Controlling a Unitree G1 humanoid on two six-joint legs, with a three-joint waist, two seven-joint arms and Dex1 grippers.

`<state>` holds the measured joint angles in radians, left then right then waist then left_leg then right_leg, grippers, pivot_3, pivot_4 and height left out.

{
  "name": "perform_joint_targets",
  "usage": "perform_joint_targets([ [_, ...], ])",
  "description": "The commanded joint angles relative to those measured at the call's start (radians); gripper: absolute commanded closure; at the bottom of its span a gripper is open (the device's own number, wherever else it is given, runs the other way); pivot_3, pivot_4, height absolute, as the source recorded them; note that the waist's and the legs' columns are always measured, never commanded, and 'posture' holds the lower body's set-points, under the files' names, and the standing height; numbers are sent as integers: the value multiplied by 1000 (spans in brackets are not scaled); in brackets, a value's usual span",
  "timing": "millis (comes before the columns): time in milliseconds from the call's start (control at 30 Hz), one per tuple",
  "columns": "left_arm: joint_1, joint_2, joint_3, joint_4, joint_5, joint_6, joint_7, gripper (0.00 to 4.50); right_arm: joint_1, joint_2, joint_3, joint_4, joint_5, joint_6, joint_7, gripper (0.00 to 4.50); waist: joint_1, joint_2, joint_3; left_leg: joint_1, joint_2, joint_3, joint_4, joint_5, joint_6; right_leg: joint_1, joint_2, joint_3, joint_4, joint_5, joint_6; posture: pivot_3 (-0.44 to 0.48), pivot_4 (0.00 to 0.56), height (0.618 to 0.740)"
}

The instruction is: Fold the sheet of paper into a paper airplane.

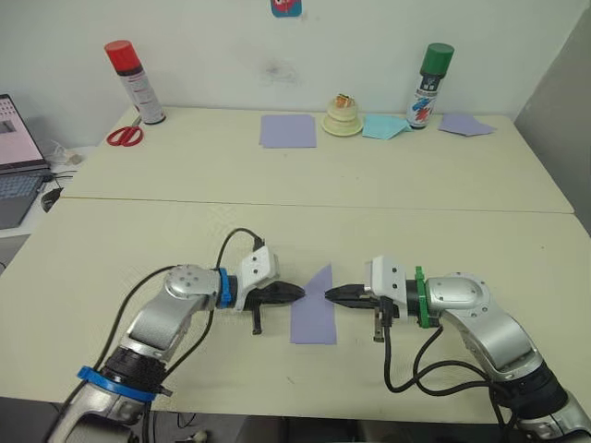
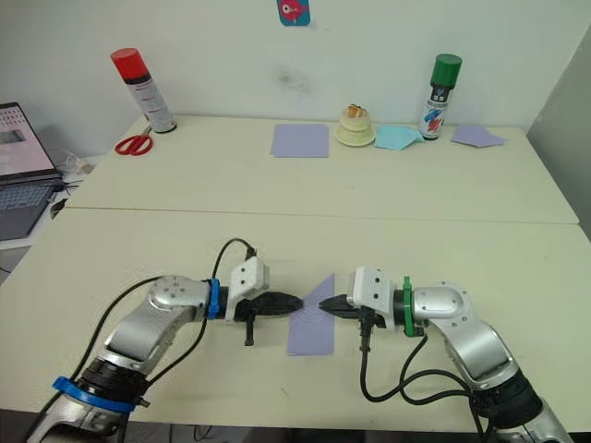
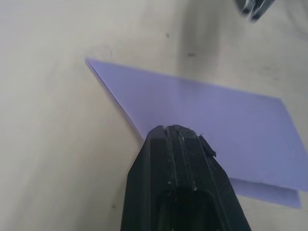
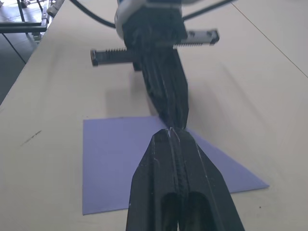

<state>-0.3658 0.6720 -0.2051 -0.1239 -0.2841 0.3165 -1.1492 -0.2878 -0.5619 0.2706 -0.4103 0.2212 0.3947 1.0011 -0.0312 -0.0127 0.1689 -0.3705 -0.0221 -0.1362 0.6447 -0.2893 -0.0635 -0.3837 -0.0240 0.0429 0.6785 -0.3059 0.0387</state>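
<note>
Thin lavender sheet of paper [image 1: 315,309], one corner folded, lies flat on bench [image 1: 277,231] between my jaws. Long axis runs across line joining left gripper [image 1: 297,293] and right gripper [image 1: 331,294]. Both closed, empty, tips at opposite edges, equally near.

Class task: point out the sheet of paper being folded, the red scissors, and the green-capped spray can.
sheet of paper [image 1: 314,318], left eye view, flat middle.
red scissors [image 1: 124,137], left eye view, handles.
green-capped spray can [image 1: 428,90], left eye view, body.

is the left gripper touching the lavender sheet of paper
Not touching. In the left wrist view the shut left gripper tip hovers over the edge of the sheet of paper.
</note>
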Motion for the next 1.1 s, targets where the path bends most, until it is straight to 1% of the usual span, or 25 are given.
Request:
perform_joint_targets([
  [33, -41, 58, 59, -63, -15, -53, -43, 4467, -17, -35, -56, -88, 48, 58, -10, 4500, 0, 0, 0, -1, 0, 0, 0, 0, 0, -1, 0, 0, 0, 0, 0, 0, 150, 740],
  [100, -49, 93, 61, -41, 6, -135, -90, 3963, -23, -62, -77, -111, 68, 88, -6, 4110, -1, 0, 0, -1, 0, 1, 0, 0, 0, -1, 0, 0, -1, 0, 0, 0, 150, 740],
  [133, -50, 107, 61, -28, 3, -164, -119, 3785, -25, -79, -89, -124, 83, 103, 1, 3931, -1, 0, 1, -1, 0, 1, 0, 0, 0, -1, 0, 0, -1, 0, 0, 0, 150, 740],
  [233, -45, 129, 56, 14, -3, -235, -187, 2860, -44, -124, -116, -152, 131, 155, 20, 2895, -1, 0, 3, -2, 0, 1, 0, 0, 0, -1, 0, 0, -1, 0, 0, 0, 150, 740],
  [333, -36, 126, 34, 80, 21, -372, -253, 1984, -69, -191, -131, -192, 190, 226, 59, 1886, 0, 0, 6, -2, 0, 1, 0, 0, 0, -1, 0, 0, 0, 0, 0, 0, 150, 740],
  [400, -45, 115, 4, 143, 66, -513, -288, 1319, -75, -211, -135, -210, 218, 251, 59, 1153, 0, 0, 6, -2, -1, 1, 1, 0, 0, -1, 0, -1, 0, 0, 0, 0, 150, 740],
  [467, -68, 94, -18, 216, 105, -612, -299, 722, -77, -217, -138, -221, 238, 269, 47, 1140, 1, 0, 6, -3, 0, 1, 1, 0, 0, -1, 0, -2, -1, 0, 0, 0, 150, 740],
  [567, -146, 22, -44, 359, 157, -749, -270, 722, -56, -230, -139, -250, 256, 287, 33, 1140, 5, -1, 7, -4, -1, 1, 2, 0, 1, -2, 0, -2, 0, 0, 0, 0, 150, 740],
  [700, -237, -62, -54, 499, 198, -859, -223, 722, -18, -243, -148, -279, 265, 292, 17, 1140, 5, -4, 9, -8, -2, 1, 5, 0, 1, -3, 1, -5, 0, 0, 0, 0, 150, 740],
  [867, -274, -107, -84, 539, 213, -943, -231, 722, 22, -261, -164, -292, 263, 280, 7, 1140, 1, -5, 9, -9, -2, 1, 6, 0, 0, -4, 1, -3, 0, 0, 0, 0, 150, 740],
  [1033, -278, -146, -110, 530, 218, -971, -215, 722, 45, -269, -175, -294, 264, 269, -3, 1140, 0, -5, 9, -9, -1, 1, 6, 0, 1, -5, 1, -4, 2, 0, 0, 0, 150, 740],
  [1067, -279, -149, -116, 527, 216, -977, -218, 1006, 49, -270, -177, -296, 265, 269, -7, 1140, 1, -5, 9, -9, -1, 1, 7, 0, 1, -5, 1, -4, 2, 0, 0, 0, 150, 740],
  [1100, -276, -154, -120, 518, 209, -962, -220, 1125, 54, -270, -180, -299, 267, 269, -9, 1140, 1, -5, 9, -9, -1, 1, 7, 0, 1, -4, 1, -5, 2, 0, 0, 0, 150, 740],
])
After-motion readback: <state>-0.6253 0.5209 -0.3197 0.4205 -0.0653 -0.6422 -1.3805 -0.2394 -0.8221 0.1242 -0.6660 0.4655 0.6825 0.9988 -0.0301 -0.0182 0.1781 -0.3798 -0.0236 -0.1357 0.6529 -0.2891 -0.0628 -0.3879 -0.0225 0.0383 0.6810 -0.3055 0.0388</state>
